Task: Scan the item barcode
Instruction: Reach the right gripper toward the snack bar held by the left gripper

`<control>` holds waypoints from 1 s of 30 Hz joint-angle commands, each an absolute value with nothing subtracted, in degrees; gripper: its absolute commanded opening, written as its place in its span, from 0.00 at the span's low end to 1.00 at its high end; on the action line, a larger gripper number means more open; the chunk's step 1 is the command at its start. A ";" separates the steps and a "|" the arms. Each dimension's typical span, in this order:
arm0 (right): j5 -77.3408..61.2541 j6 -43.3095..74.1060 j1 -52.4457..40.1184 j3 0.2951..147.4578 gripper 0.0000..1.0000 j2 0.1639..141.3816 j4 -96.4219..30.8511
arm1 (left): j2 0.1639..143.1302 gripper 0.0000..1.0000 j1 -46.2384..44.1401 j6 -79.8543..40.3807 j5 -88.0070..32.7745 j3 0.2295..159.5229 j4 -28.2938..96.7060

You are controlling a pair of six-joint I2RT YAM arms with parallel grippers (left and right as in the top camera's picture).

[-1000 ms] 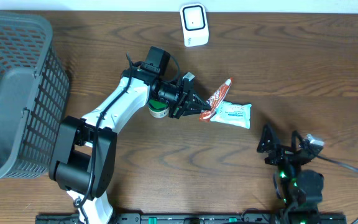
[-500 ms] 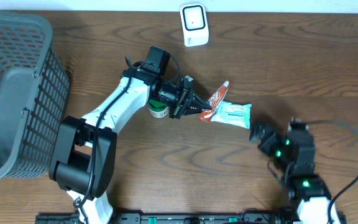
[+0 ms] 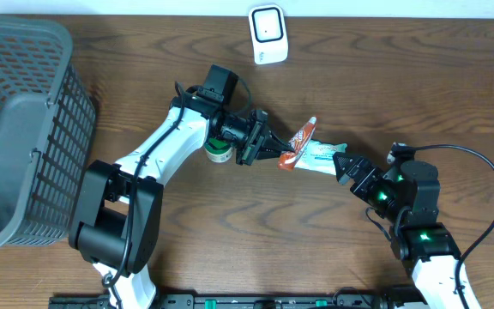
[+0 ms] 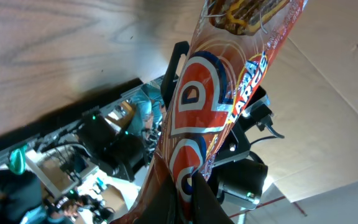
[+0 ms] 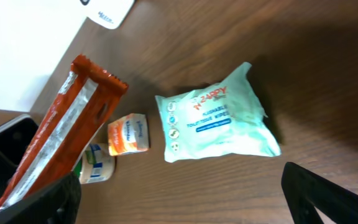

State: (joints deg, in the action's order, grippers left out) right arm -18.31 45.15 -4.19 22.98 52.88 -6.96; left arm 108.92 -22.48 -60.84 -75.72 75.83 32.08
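Wood table point(image 3: 418, 86) was shared by scanner point(image 3: 268, 34) and wipes point(image 3: 322, 158); bar point(image 3: 303, 136) was clamped by left gripper point(image 3: 280, 155), judged unscanned. Right gripper point(image 3: 343, 163) was spread.

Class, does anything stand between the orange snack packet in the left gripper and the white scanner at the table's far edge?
Nothing visible does: only bare table lies between the snack packet and the scanner. The wipes pack lies on the packet's right side, off that path.
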 commanded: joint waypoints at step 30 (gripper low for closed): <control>-37.93 58.78 -3.73 36.62 0.99 68.62 -7.16 | 107.90 0.08 -33.41 -12.25 -25.32 76.36 33.93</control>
